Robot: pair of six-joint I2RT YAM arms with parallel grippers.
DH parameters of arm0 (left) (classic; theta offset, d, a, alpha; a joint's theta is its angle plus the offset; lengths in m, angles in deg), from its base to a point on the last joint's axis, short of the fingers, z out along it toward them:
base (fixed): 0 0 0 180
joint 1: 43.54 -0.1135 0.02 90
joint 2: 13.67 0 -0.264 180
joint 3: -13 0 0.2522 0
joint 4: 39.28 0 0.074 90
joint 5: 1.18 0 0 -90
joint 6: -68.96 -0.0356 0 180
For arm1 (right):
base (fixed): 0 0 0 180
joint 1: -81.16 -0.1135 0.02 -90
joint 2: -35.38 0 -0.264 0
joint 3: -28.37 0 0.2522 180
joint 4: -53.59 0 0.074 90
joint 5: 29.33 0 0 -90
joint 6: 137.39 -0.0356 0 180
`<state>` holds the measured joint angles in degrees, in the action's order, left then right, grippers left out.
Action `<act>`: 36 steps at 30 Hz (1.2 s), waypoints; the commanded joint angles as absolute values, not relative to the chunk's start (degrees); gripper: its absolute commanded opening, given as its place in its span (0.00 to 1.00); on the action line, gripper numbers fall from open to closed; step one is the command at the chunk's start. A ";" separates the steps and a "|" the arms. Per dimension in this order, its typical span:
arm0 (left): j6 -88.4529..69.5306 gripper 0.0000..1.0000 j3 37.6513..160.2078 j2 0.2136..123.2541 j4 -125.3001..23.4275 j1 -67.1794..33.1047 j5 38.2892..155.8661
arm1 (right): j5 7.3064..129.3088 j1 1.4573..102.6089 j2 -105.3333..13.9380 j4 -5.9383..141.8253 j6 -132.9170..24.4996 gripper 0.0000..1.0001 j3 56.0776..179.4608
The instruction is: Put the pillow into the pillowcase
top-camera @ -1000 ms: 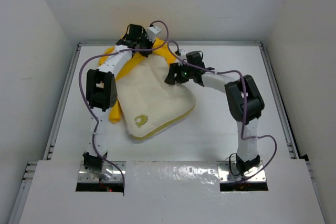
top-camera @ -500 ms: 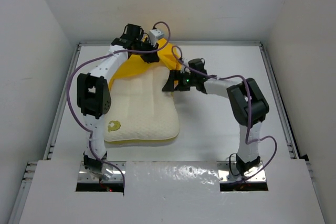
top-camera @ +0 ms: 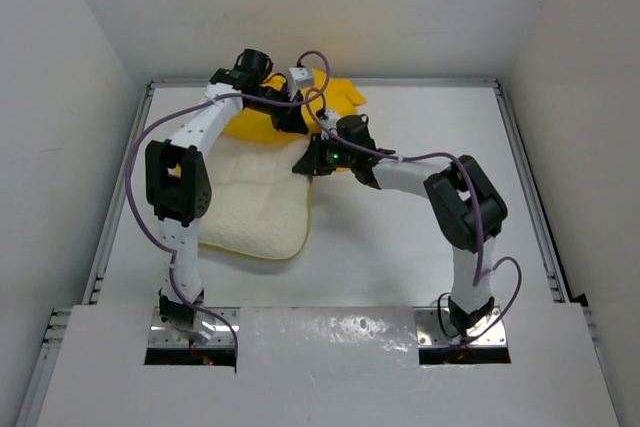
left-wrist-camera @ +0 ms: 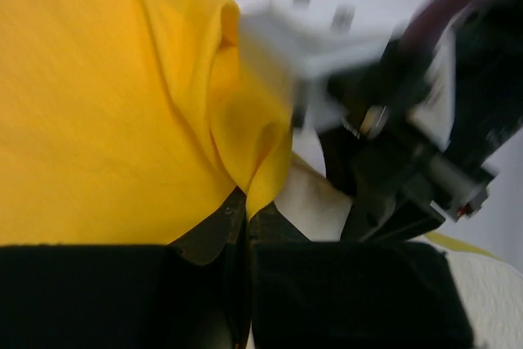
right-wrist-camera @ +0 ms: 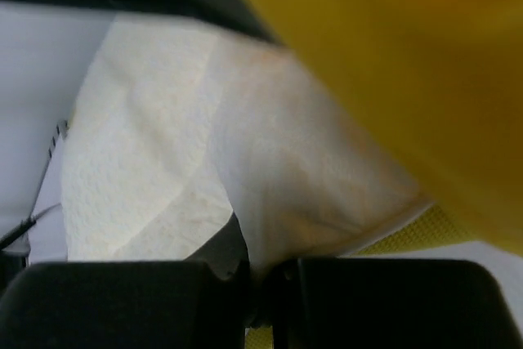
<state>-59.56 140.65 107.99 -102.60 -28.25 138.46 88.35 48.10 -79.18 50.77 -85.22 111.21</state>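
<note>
Within the last second the pillow (top-camera: 255, 202) is swung further to the left on the surface, far end against the bunched pillowcase (top-camera: 250, 125). A pillowcase fold is pinched by the left gripper (left-wrist-camera: 247, 214); the pillow's corner is pinched by the right gripper (right-wrist-camera: 261, 271). Insertion is judged barely started.

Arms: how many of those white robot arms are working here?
2. The left arm reaches from the near left to the yellow pillowcase at the back; the right arm reaches from the near right to the cream pillow. No others visible.
</note>
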 commanded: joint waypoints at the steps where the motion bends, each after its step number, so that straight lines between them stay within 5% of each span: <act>1: -66.21 0.00 140.67 103.05 -111.39 -28.51 152.35 | 76.17 49.87 -68.52 26.60 -90.09 0.00 109.21; 6: -70.00 0.00 139.44 101.47 -114.74 -28.16 151.40 | 64.82 53.29 -67.89 10.94 -103.63 0.00 103.67; 11: -71.58 0.00 137.50 101.03 -117.81 -29.65 150.77 | 52.08 58.46 -61.75 20.22 -107.68 0.00 94.81; 17: -58.43 0.00 133.55 100.67 -104.84 -29.83 146.04 | 62.05 61.12 -61.46 25.33 -106.02 0.00 91.97; 20: -52.89 0.45 133.20 100.50 -98.52 -29.30 143.50 | 69.10 61.30 -61.21 25.33 -104.00 0.00 89.69; 21: -51.29 0.72 132.76 100.32 -96.65 -29.39 142.44 | 70.32 61.47 -60.34 26.38 -102.86 0.00 89.25; 23: -49.26 0.99 133.02 100.23 -93.84 -30.26 137.63 | 70.33 62.26 -59.28 32.26 -99.09 0.47 89.16; 24: -48.73 1.00 133.80 100.23 -93.47 -31.05 135.68 | 70.16 62.70 -57.80 37.33 -97.25 0.70 89.42; 26: -46.27 1.00 134.69 100.06 -92.59 -35.16 131.38 | 66.84 63.32 -56.38 45.51 -89.79 0.98 92.83; 29: -42.93 0.95 132.77 98.57 -89.18 -42.80 124.98 | 56.12 63.41 -55.67 61.51 -80.02 0.99 100.30; 31: -45.11 0.73 129.08 97.95 -87.85 -45.98 121.18 | 53.81 63.58 -56.46 70.83 -75.45 0.95 106.98; 32: -45.91 0.39 126.54 98.04 -86.89 -47.65 117.68 | 55.12 63.58 -56.64 72.95 -73.95 0.37 109.35; 33: -47.74 0.29 125.30 98.73 -86.36 -48.10 116.34 | 57.48 63.58 -57.25 76.28 -73.76 0.10 113.72; 34: -48.54 0.25 124.50 99.44 -85.92 -48.28 115.37 | 59.07 63.06 -57.86 77.97 -74.28 0.00 115.94; 36: -48.82 0.43 123.97 102.50 -86.17 -48.20 115.70 | 60.40 61.57 -60.31 84.02 -75.60 0.23 125.47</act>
